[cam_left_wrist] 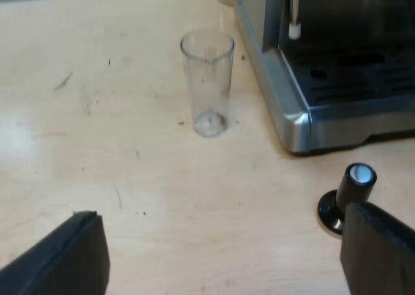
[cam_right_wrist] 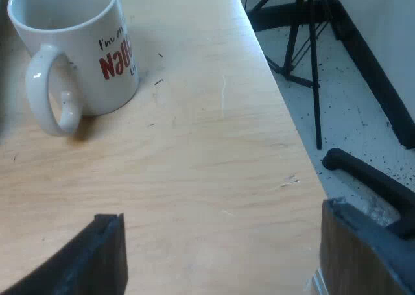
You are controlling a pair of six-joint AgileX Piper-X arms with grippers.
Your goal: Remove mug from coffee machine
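Note:
A white mug (cam_right_wrist: 74, 48) with red lettering stands upright on the wooden table, its handle turned toward my right gripper (cam_right_wrist: 220, 256). That gripper hovers open a short way off, nothing between its fingers. The espresso machine (cam_left_wrist: 337, 68) stands on the same table, its dark drip tray (cam_left_wrist: 363, 81) bare under a thin steam wand (cam_left_wrist: 294, 13). My left gripper (cam_left_wrist: 227, 256) is open above the table, clear of the machine's corner. Close by its finger (cam_left_wrist: 379, 253) stands a tamper (cam_left_wrist: 347, 198) with a black knob.
A clear, empty measuring glass (cam_left_wrist: 209, 84) stands upright beside the machine's corner. The table edge (cam_right_wrist: 288, 133) runs near my right gripper; beyond it lie a speckled floor and black tripod legs (cam_right_wrist: 314, 61).

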